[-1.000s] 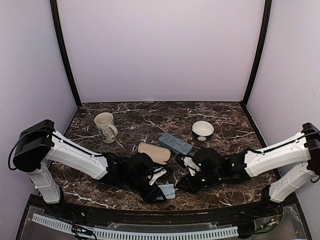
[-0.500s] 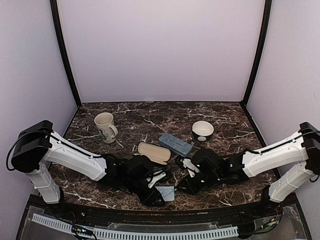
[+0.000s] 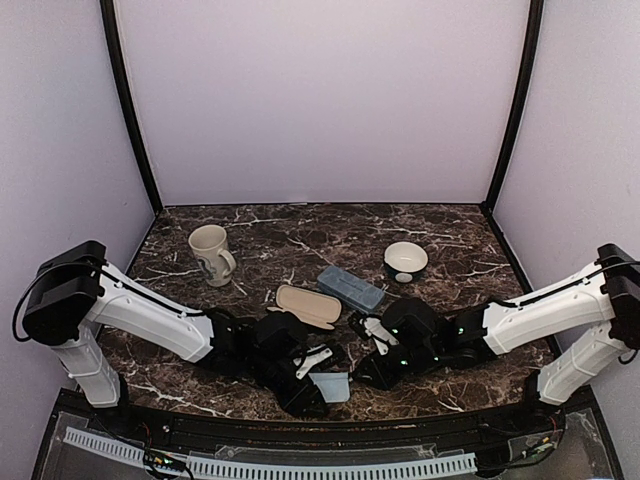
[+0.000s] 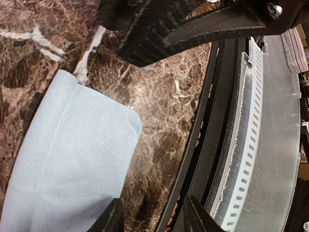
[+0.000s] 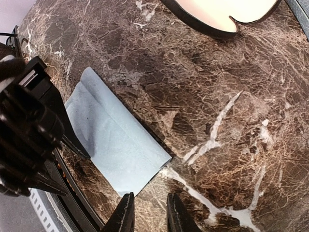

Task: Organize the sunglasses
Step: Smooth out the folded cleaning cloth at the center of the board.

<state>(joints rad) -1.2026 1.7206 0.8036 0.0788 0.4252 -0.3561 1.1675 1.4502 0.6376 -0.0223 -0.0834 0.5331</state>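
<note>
No sunglasses show in any view. A folded light-blue cloth (image 3: 334, 386) (image 4: 67, 159) (image 5: 113, 140) lies flat on the marble by the front edge. My left gripper (image 3: 312, 393) (image 4: 152, 218) is open with nothing between its fingers; one finger (image 4: 112, 220) stands at the cloth's edge, the other over the table's rim. My right gripper (image 3: 363, 377) (image 5: 149, 215) hovers just off the cloth's corner, its fingers a little apart over bare marble, holding nothing. The two grippers face each other across the cloth.
An open black glasses case (image 3: 307, 304) (image 5: 219, 14) with a cream lining lies behind the grippers. A shut blue-grey case (image 3: 350, 288) sits to its right. A cream mug (image 3: 210, 251) stands back left, a bowl (image 3: 405, 260) back right. The table's black front rim (image 4: 203, 145) is close.
The left gripper has drawn slightly toward the front edge. The cloth lies a little flatter and nearer the left gripper. The right arm has barely shifted.
</note>
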